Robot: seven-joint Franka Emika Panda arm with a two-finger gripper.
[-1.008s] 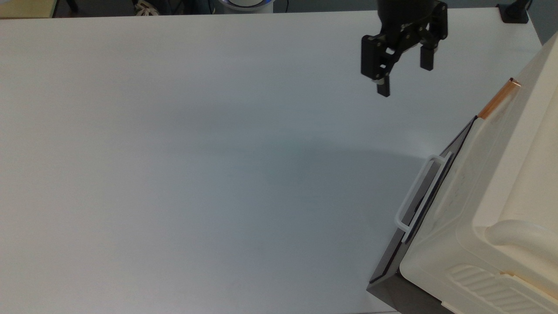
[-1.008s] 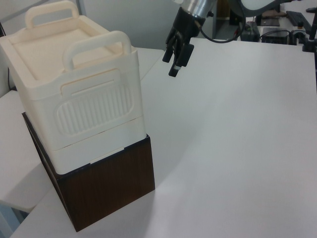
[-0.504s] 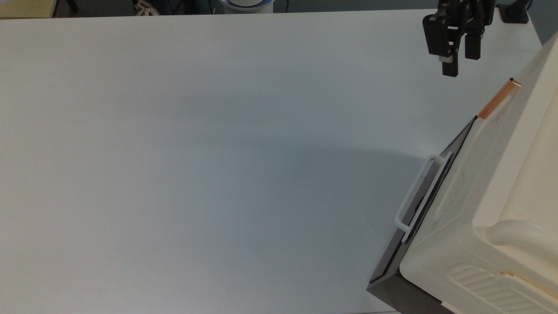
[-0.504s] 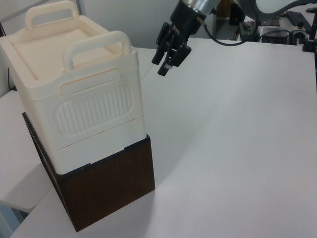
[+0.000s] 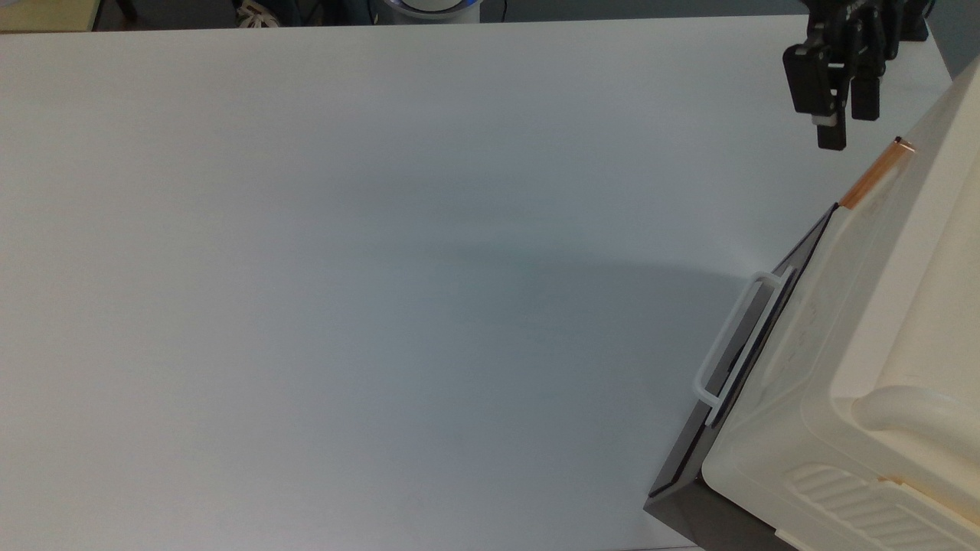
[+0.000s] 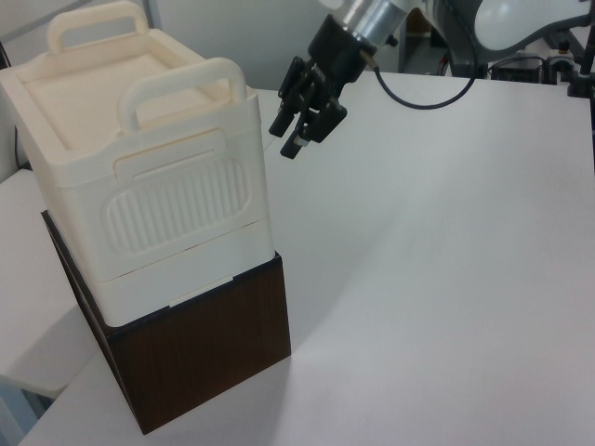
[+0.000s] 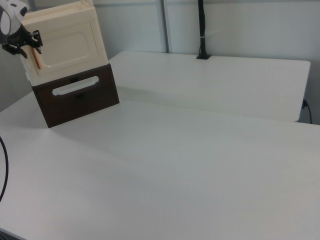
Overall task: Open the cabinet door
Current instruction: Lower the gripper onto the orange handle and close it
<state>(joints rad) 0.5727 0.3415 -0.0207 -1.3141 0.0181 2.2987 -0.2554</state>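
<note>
The cabinet door [image 7: 67, 42] is a cream panel with a recessed frame, lying shut against the front of the cream cabinet [image 6: 149, 186]. Its orange-copper handle strip [image 5: 877, 174] [image 7: 37, 59] runs along the door's edge on the right view's left. My black gripper [image 5: 848, 128] [image 6: 290, 139] [image 7: 24, 44] hovers in the air just off that handle edge, a short gap from the strip and touching nothing. It is open and holds nothing. In the left view the gripper hangs beside the cabinet's upper corner.
The cream cabinet stands on a dark brown box [image 6: 204, 344] whose dark front panel carries a white bar handle [image 5: 735, 337] [image 7: 75, 86]. A black clamped post [image 7: 201, 30] stands at the white table's [image 5: 383, 268] far edge. A cable [image 6: 418, 93] trails from the arm.
The gripper has travelled toward the top view's right, closing in on the orange handle strip, and its wrist has turned. The cabinet and door have not moved.
</note>
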